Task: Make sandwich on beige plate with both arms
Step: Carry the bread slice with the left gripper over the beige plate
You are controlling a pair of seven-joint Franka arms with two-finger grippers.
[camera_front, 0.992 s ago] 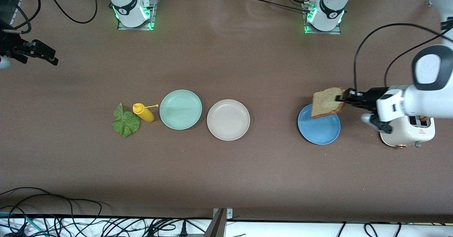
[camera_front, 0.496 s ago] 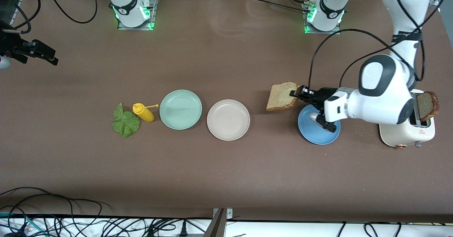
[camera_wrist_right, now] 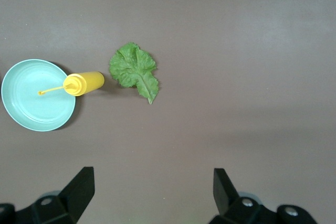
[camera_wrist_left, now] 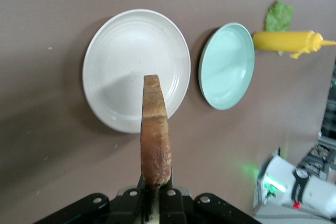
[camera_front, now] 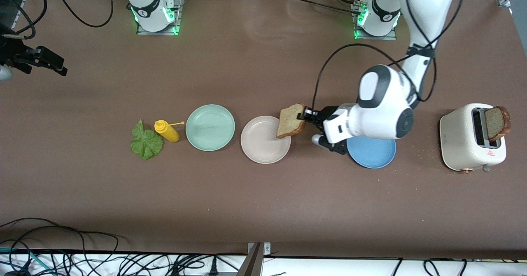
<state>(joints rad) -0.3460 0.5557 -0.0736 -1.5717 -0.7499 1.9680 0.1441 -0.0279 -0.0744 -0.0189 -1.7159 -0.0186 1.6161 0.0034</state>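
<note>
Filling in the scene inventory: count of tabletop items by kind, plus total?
Plates: 3 (beige plate, mint-green plate, blue plate)
Bread slices: 2 (one held by the left gripper over the beige plate, one in the toaster)
Toaster: 1
Mustard bottle: 1
Lettuce leaf: 1
Total: 8

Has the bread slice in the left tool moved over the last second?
Yes. The bread slice, gripped by the left tool, has travelled from above the blue plate toward the right arm's end, now over the beige plate's rim.
</note>
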